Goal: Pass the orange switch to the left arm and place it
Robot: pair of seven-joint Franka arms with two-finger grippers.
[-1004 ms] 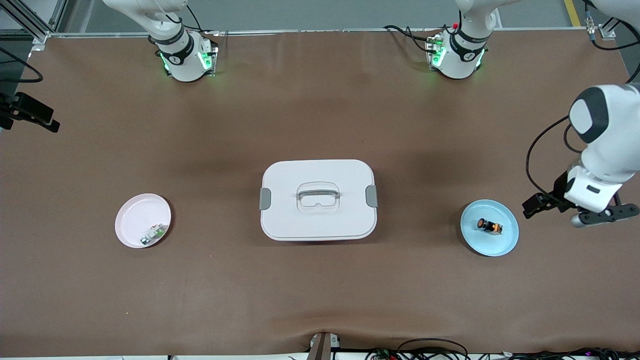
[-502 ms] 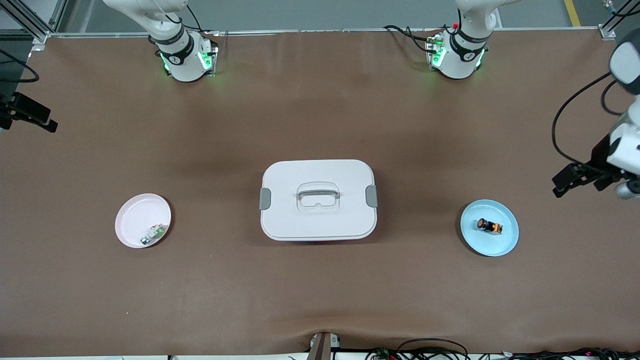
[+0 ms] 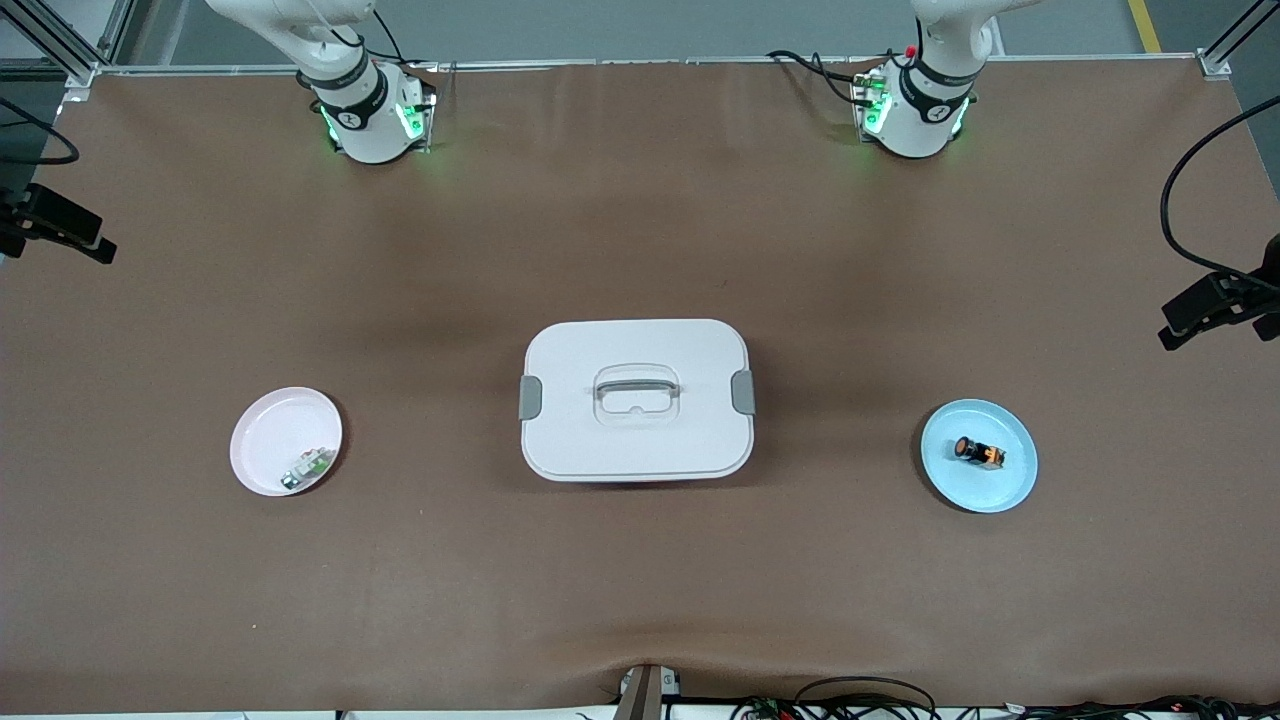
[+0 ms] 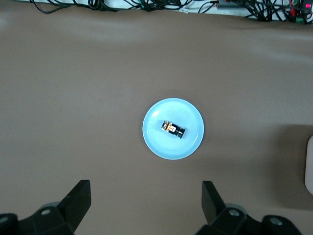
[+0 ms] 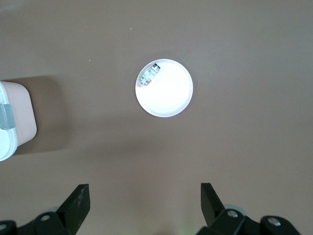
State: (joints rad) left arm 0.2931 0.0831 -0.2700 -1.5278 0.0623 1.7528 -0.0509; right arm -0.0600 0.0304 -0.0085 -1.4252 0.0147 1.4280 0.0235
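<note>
Lying on its side, the orange switch (image 3: 978, 452) sits in a blue plate (image 3: 1010, 490) below the left end effector (image 4: 146, 203), whose fingers stand wide and empty. Over a pink plate (image 5: 171, 100), the right end effector (image 5: 145, 201) hangs wide too, the box (image 3: 636, 400) between both plates.

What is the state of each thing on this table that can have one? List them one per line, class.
box: lid on, side latches down, standing mid-table.
orange switch: lying on its side on the blue plate, untouched.
white-and-green part: resting at the rim of the pink plate.
left tool: open, empty, up over the table near the blue plate.
right tool: open, empty, up over the table near the pink plate.
</note>
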